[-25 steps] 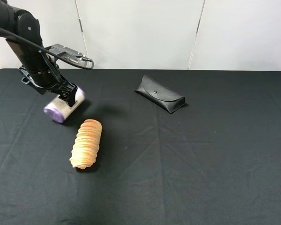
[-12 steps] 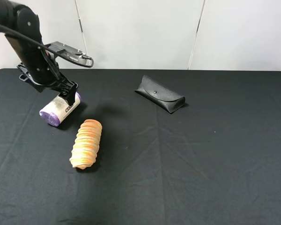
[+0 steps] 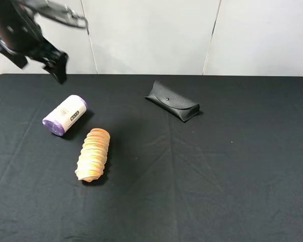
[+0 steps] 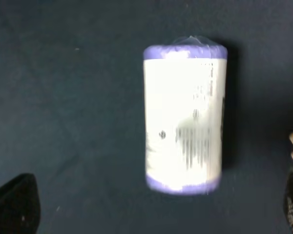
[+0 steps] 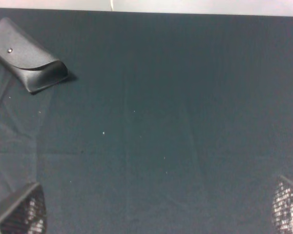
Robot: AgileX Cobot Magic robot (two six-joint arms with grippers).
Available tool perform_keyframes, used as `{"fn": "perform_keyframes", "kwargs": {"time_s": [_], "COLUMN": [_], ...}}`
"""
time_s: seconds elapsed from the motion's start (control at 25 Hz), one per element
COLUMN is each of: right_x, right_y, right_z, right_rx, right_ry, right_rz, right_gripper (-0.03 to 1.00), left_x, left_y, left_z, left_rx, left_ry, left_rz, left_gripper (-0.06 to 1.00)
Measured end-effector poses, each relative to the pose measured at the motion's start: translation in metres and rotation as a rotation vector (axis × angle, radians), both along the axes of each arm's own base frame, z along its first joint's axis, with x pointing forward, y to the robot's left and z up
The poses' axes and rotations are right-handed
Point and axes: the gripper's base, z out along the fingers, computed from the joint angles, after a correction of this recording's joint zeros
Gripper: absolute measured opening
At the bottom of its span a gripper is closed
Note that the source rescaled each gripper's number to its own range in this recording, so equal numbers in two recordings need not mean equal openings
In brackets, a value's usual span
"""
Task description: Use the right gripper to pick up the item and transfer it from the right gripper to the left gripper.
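The item [image 3: 64, 115], a cream-labelled roll with purple ends, lies on its side on the black table [image 3: 232, 166] at the left, with nothing touching it. My left gripper [image 3: 57, 65] hangs above and behind it, well clear, open and empty. The left wrist view looks straight down on the item [image 4: 184, 119], with the left gripper [image 4: 154, 212] spread wide and only its fingertips [image 4: 14, 202] showing at the frame corners. My right gripper [image 5: 154, 209] is open and empty over bare cloth. It is out of the exterior high view.
A tan ridged spiral piece [image 3: 93, 154] lies just in front of the item. A black glasses case [image 3: 172, 101] lies at the back middle and also shows in the right wrist view [image 5: 29, 62]. A white wall stands behind the table.
My left gripper opened, let go of the item, and rose up and back to the left. The item now rests on the table, slightly left of where it was held.
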Motion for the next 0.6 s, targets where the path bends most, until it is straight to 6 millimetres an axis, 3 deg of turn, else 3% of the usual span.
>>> {"fn": "perform_keyframes", "kwargs": {"time_s": [0.32,0.6], "right_x": [0.000,0.000], "right_y": [0.000,0.000], "right_z": [0.000,0.000], "right_rx": [0.001,0.001], "right_ry": [0.000,0.000], "right_rz": [0.001,0.001], "right_gripper": [0.99,0.99], "left_x": [-0.053,-0.088], "left_y": [0.015,0.022], "left_z": [0.064,0.097], "left_rx": [-0.019,-0.074], "left_ry": [-0.026,-0.097], "left_rz": [0.042,0.077], "left_gripper": [1.00,1.00]}}
